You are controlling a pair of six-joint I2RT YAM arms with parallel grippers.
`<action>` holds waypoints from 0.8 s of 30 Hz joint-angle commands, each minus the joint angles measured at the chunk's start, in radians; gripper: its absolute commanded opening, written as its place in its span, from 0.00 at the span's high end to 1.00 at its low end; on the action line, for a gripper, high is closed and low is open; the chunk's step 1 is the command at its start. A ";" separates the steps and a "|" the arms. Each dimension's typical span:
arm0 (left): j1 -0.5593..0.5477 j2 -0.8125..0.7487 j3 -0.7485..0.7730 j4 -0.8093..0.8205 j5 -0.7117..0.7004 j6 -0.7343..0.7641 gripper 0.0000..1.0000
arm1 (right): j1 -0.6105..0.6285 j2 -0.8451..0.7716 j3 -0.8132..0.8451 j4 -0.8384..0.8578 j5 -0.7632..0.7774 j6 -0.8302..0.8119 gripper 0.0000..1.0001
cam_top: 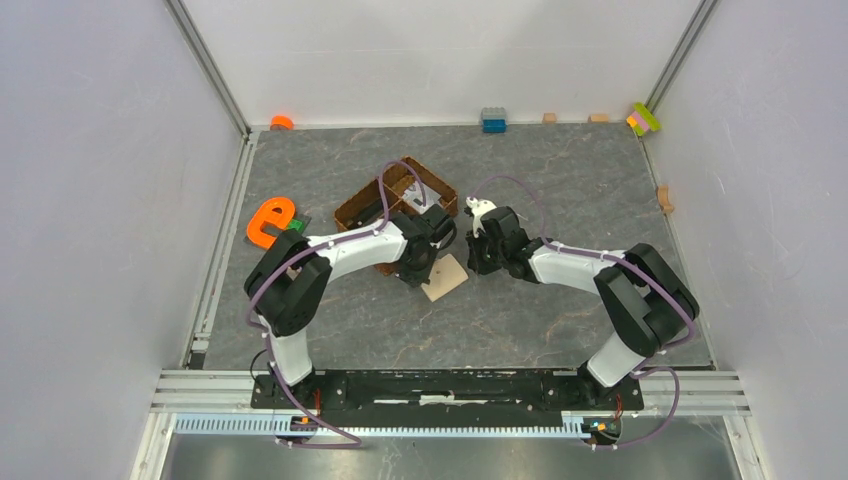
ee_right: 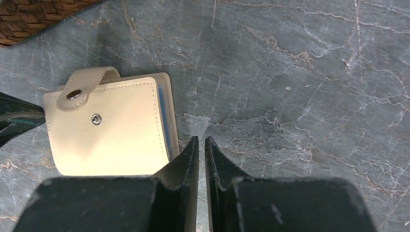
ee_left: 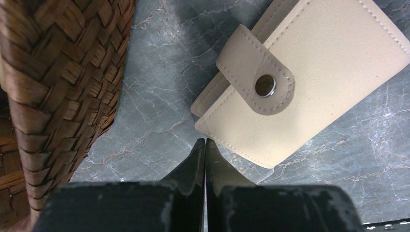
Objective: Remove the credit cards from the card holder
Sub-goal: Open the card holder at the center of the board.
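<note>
Both arms rise from their bases, bend at the elbow and reach inward, so their wrists come close together in the middle, facing one another. The left arm [cam_top: 345,248] tips its left pincer [ee_left: 205,141] downward, the two fingers pressed flat against each other. The right arm [cam_top: 585,262] holds the right pincer [ee_right: 201,139] low as well, fingers nearly together with only a thin slit between them, gripping nothing.
</note>
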 commanded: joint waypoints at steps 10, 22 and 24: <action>-0.001 0.057 0.043 0.130 -0.060 0.033 0.98 | 0.042 -0.038 -0.009 0.053 -0.108 0.031 0.87; 0.026 0.069 0.050 0.302 -0.051 0.105 0.98 | 0.057 -0.212 -0.155 0.108 -0.038 0.059 0.87; 0.009 0.044 0.049 0.304 -0.047 0.112 0.98 | 0.057 -0.252 -0.157 0.098 0.043 0.047 0.87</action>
